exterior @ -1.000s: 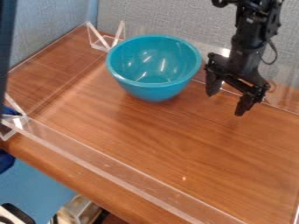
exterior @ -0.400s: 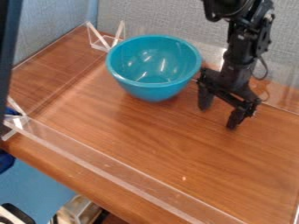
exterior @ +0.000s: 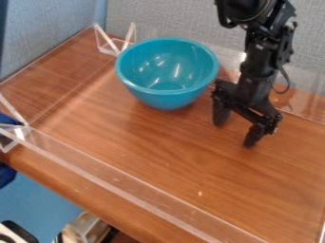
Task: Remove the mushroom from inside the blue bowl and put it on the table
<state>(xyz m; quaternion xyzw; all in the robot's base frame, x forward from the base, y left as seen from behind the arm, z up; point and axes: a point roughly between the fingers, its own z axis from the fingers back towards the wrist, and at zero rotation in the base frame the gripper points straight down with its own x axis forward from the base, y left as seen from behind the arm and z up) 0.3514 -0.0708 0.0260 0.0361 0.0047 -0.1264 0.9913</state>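
Note:
The blue bowl (exterior: pixel 165 72) stands on the reddish-brown table (exterior: pixel 140 142) toward the back left, and its inside shows only pale glints. No mushroom shows anywhere in this view. My black gripper (exterior: pixel 235 130) hangs straight down to the right of the bowl, apart from its rim. Its two fingers (exterior: pixel 253 134) are spread wide just above the wood, and nothing shows between them. The arm (exterior: pixel 260 47) rises from it to the top edge of the frame.
Low clear acrylic walls (exterior: pixel 114 195) edge the table at the front, left and back. A clear triangular bracket (exterior: pixel 112 42) stands at the back left corner behind the bowl. The table runs on to the right beyond the gripper.
The gripper has come down and shifted left and nearer the camera, closer to the tabletop beside the bowl. Its fingers stay spread. The bowl has not moved.

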